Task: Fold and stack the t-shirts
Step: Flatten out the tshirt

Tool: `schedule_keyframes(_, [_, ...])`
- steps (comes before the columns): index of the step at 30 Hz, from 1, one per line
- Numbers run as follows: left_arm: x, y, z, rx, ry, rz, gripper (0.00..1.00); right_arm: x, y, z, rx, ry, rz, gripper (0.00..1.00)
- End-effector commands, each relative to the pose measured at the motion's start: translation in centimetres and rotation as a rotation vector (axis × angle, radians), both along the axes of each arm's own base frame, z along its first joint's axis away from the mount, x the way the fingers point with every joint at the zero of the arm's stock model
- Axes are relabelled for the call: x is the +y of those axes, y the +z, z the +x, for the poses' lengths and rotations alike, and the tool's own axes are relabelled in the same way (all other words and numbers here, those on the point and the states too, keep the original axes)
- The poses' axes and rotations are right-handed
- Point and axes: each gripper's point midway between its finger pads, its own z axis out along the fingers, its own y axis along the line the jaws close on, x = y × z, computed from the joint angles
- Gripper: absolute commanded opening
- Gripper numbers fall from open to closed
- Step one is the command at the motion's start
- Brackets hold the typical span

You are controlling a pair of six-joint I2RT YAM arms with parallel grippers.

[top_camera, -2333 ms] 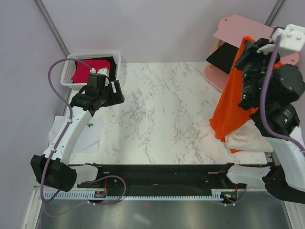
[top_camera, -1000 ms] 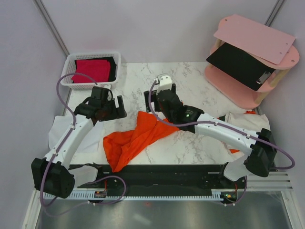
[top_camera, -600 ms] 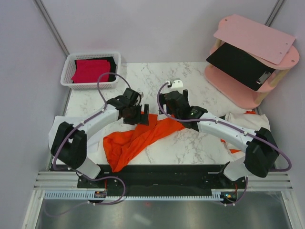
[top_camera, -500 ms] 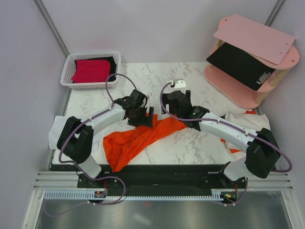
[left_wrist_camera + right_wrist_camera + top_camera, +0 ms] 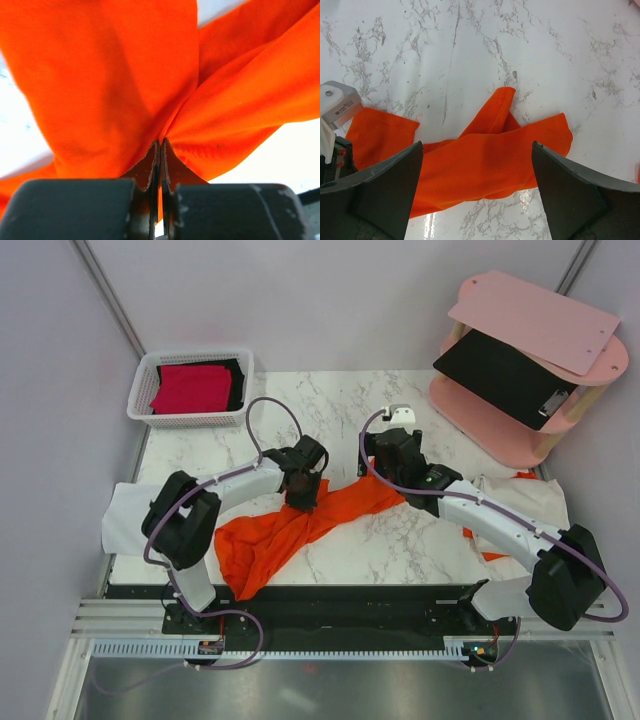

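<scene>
Left gripper (image 5: pixel 160 148) is pinching a fold of the orange shirt (image 5: pixel 260 545) lying crumpled at centre of the top view; right gripper (image 5: pixel 476 150) is hovering wide open. It's looking soft and floppy, so I'm favouring corner holds.

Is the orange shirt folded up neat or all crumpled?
Crumpled. The orange shirt lies bunched and twisted on the table, the left tool pinching it.

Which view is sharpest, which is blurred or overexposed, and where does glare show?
Top external: evenly lit, sharp throughout. Left wrist: orange t-shirt fills the frame, soft-focused, table behind blown out white. Right wrist: sharp, with glare on the table near the bottom edge.
</scene>
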Motion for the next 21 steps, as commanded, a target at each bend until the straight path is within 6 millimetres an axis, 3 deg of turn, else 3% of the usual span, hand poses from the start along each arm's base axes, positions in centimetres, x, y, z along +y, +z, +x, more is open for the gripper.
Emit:
schedule_keyframes(1, [0.7, 2.3, 2.1, -0.099, 0.039, 0.056, 0.02, 0.3, -0.2, -0.4, 0.005, 0.016, 0.031, 0.96])
schedule_keyframes(10, [2.7, 8.5, 3.8, -0.225, 0.063, 0.104, 0.02, 1.1, -4.7, -0.7, 0.121, 0.047, 0.028, 0.96])
schedule_keyframes(13, [3.0, 9.5, 4.0, -0.231, 0.064, 0.114, 0.02, 3.1, -7.3, -0.8, 0.207, 0.113, 0.043, 0.93])
schedule_keyframes(15, [2.8, 10.9, 4.3, -0.253, 0.065, 0.098, 0.02, 5.0, -9.5, -0.8, 0.283, 0.173, 0.056, 0.84])
schedule_keyframes(16, [2.8, 11.5, 4.4, -0.261, 0.067, 0.097, 0.02, 5.6, -10.3, -0.8, 0.310, 0.194, 0.058, 0.69])
schedule_keyframes(17, [2.9, 12.0, 4.4, -0.266, 0.065, 0.095, 0.02, 6.1, -12.4, -0.9, 0.364, 0.205, 0.041, 0.28])
schedule_keyframes(18, [3.1, 12.3, 4.4, -0.270, 0.067, 0.101, 0.02, 7.0, -12.4, -0.8, 0.391, 0.225, 0.051, 0.13])
schedule_keyframes(20, [3.6, 13.3, 4.2, -0.277, 0.072, 0.105, 0.02, 7.3, -14.8, -0.8, 0.453, 0.229, 0.024, 0.00])
schedule_keyframes(21, [3.9, 13.7, 4.3, -0.287, 0.075, 0.114, 0.02, 7.7, -14.8, -0.3, 0.455, 0.232, 0.021, 0.00])
